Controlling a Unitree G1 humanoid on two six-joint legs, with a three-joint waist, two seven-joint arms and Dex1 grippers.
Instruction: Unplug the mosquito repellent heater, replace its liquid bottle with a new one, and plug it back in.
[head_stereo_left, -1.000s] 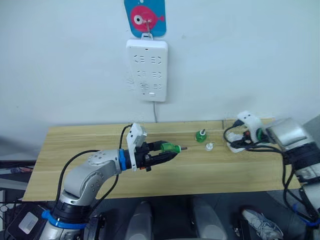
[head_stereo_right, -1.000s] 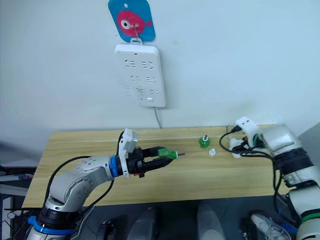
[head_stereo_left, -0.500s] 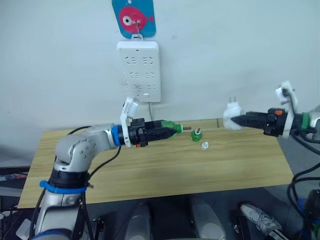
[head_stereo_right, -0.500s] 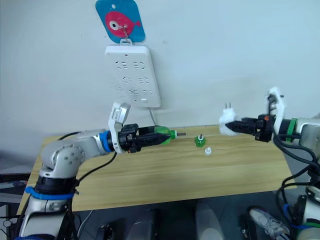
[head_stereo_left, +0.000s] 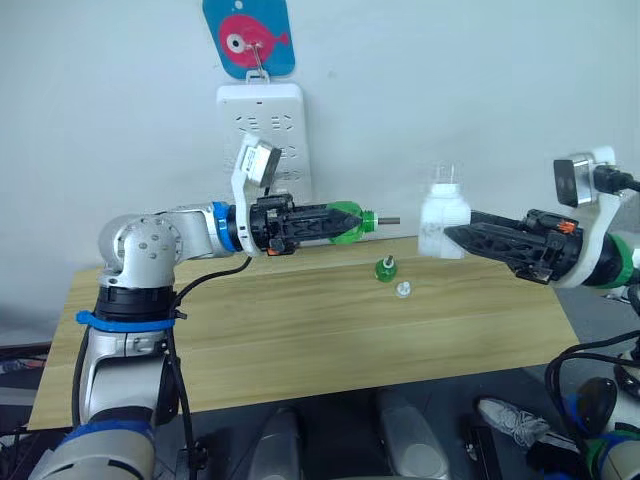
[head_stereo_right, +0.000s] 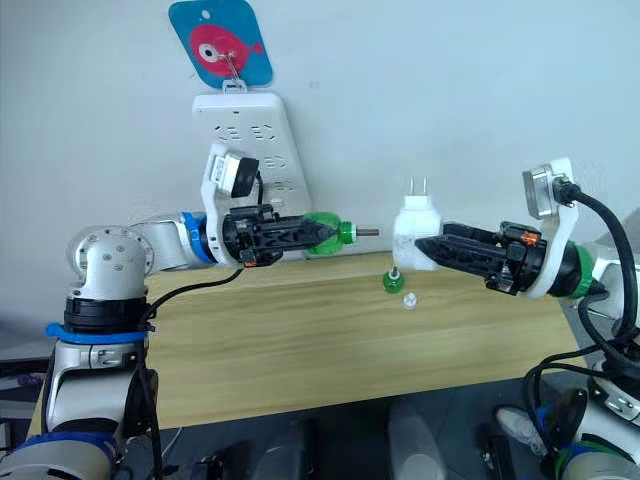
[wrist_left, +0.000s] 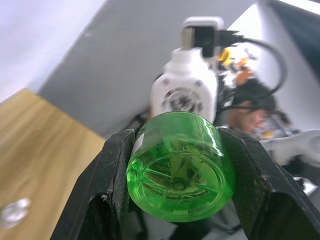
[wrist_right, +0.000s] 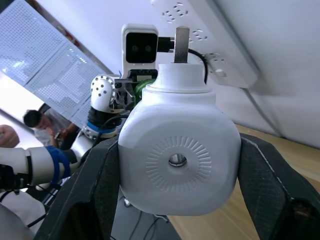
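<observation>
white heater (head_stereo_right: 414, 234), clear green bottle (head_stereo_right: 328, 231), blk fingers (wrist_left: 112, 185)

Looks like a robotics lab or test room: plain wooden bench (head_stereo_left: 300, 330) against a bare white wall, power strip (head_stereo_left: 262, 140) hung under a fish hook plate (head_stereo_left: 248, 35), person (wrist_right: 37, 127) seated beside perforated panels (wrist_right: 45, 65).

White mosquito repellent heater (head_stereo_right: 414, 230) aloft, prongs up, facing horizontal green bottle (head_stereo_right: 328, 232).

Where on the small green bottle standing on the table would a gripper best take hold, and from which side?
Grip the green bottle around its round body, coming in level from one side of it. It stands upright on the table with a thin neck pointing up, probably too slim to hold firmly; the small clear cap lies close beside it.
</observation>
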